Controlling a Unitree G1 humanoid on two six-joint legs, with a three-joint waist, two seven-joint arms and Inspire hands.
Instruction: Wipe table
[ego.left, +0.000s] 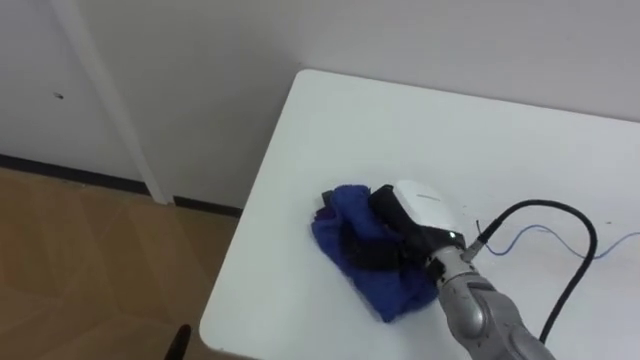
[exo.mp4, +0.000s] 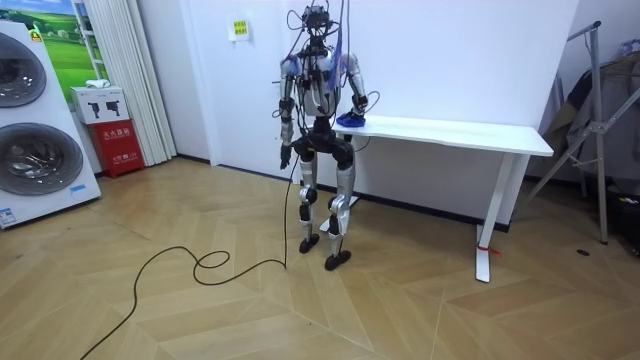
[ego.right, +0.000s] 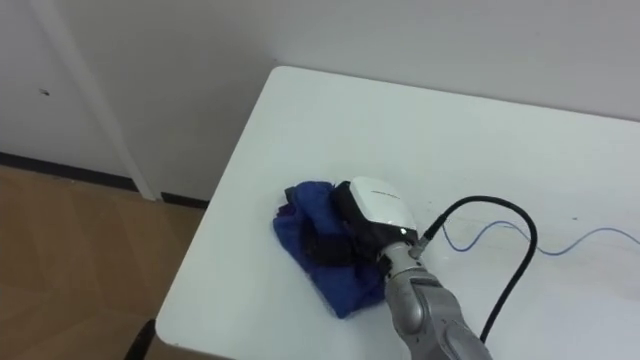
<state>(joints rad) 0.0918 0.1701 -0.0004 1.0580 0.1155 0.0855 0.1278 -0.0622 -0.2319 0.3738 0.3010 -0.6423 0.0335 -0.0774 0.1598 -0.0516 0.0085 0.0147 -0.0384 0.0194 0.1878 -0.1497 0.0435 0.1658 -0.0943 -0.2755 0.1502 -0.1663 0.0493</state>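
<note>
Near the table's left corner, centre of the left eye view: blue cloth (ego.left: 350, 205) lies bunched on the white table (ego.left: 400, 120), close to the left edge and the front edge, well short of the back edge by the wall (ego.left: 300, 40).

Right hand (ego.left: 420, 205) comes in from the lower right and sits on top of the cloth, white back facing up. Its dark fingers (ego.left: 370, 245) are bent down into the cloth with folds bunched up around them, so it reads as gripping the cloth, not lying flat on it. Cloth sticks out past the hand toward the upper left and the lower edge of the frame.

Wood floor (ego.left: 100, 260) fills the lower left, below the table edge.

Room view: robot stands upright at the table's end on the room view's left, facing the wall, right arm reaching onto the tabletop. Left hand (exo.mp4: 285, 155) hangs at its side, off the table; can't tell how its fingers are set. Washing machine (exo.mp4: 30, 160) at far left of the frame, well apart from the robot.
</note>
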